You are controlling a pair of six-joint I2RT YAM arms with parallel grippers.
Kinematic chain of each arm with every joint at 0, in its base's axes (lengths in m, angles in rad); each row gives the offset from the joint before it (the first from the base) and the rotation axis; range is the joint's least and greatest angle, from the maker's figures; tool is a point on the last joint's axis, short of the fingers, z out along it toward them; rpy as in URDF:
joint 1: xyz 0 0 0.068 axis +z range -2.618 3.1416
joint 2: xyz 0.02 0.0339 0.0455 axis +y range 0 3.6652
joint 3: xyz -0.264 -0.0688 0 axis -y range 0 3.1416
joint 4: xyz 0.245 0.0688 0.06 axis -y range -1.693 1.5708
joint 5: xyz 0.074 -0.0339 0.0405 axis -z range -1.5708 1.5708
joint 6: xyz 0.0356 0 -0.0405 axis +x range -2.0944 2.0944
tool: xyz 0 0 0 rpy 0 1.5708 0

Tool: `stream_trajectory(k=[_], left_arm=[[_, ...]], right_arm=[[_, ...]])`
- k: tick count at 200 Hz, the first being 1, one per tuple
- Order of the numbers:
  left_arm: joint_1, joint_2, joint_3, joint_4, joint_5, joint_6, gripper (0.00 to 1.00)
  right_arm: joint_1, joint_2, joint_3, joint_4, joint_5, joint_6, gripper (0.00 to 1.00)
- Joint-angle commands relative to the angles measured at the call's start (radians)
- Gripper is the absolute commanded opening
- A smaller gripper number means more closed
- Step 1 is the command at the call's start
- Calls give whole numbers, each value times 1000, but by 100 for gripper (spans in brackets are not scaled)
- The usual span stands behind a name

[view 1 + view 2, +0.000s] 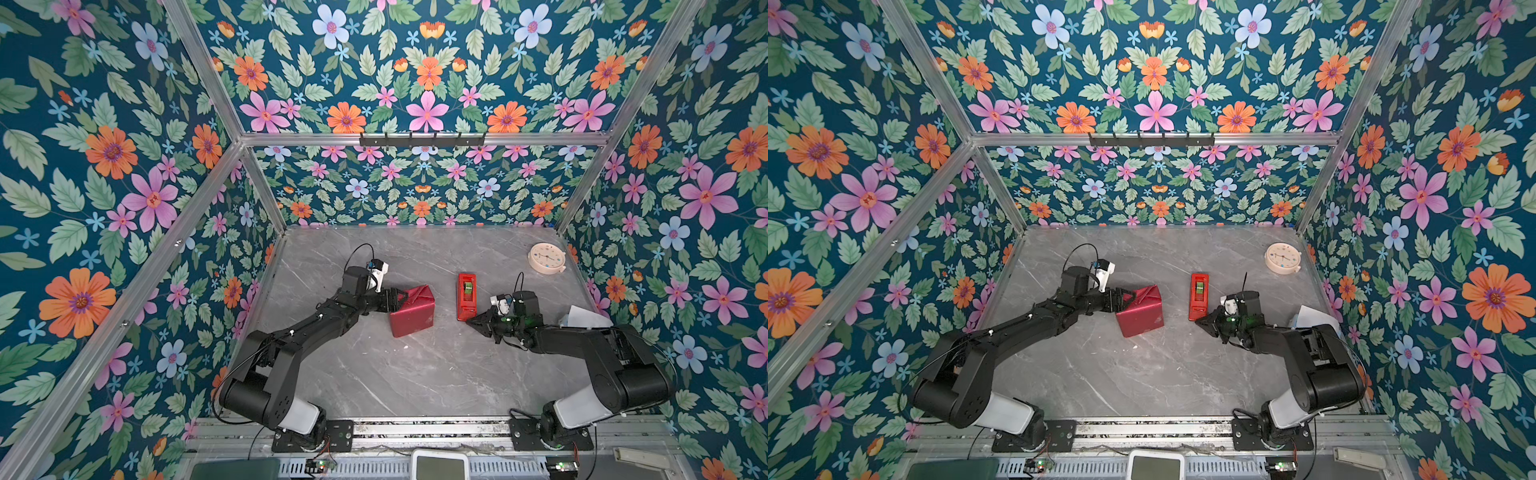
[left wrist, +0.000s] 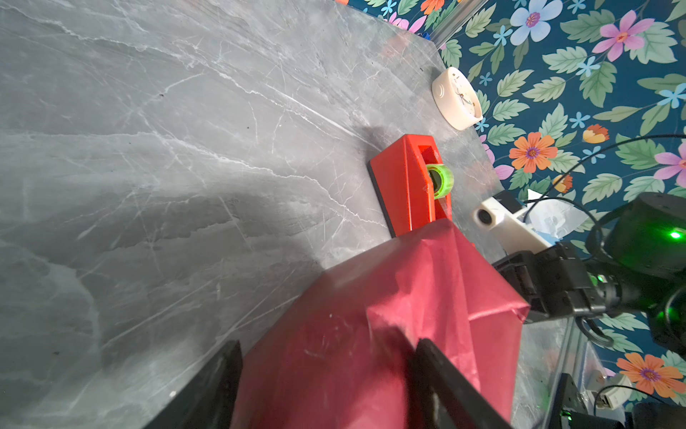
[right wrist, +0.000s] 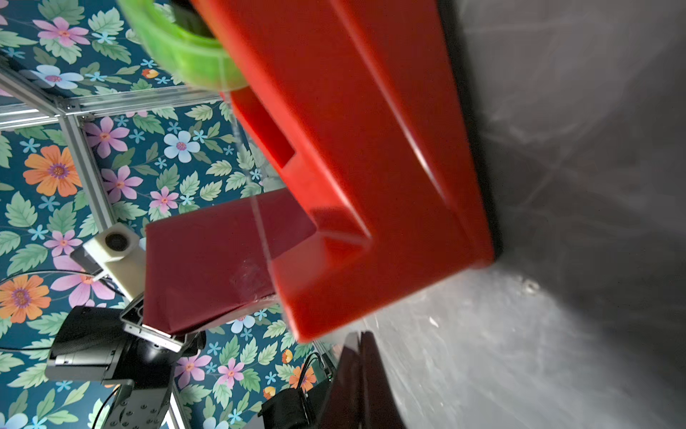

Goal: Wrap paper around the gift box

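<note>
A gift box, covered all over by dull maroon paper (image 1: pixel 413 318) folded with creases across its upper face, sits left of the middle of the grey marble-patterned bench (image 1: pixel 415 374). None of the box's own surface shows. The package looks tipped, and whether its lower edge rests on the bench cannot be told.

The left hand (image 1: pixel 398 300) meets the package at its left side. In the left wrist view its black fingers (image 2: pixel 217 390) stand wide apart, one on each side of the wrapped box, pinching it between them.

A narrow red plastic tape dispenser (image 1: pixel 467 296) with a green roll (image 2: pixel 441 180) stands upright just right of the package, apart from it. The right hand (image 1: pixel 469 321) lies low at the dispenser's near end, its fingers pressed together to a point. A thin clear strip hangs from the roll in the right wrist view; whether the hand pinches it cannot be told.

A round cream clock (image 1: pixel 547 258) lies in the far right corner.
</note>
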Motion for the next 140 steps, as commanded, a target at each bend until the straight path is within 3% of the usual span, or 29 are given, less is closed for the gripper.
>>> stream_trajectory(k=[1, 86, 140], left_arm=[[2, 9, -11, -133, -63, 32, 74], [1, 14, -10, -132, -63, 31, 74], [1, 15, -10, -132, -65, 32, 74]], right_arm=[[1, 32, 19, -14, 28, -13, 0], [-15, 3, 62, -243, 203, -134, 0], [-22, -20, 94, -322, 200, -194, 0]])
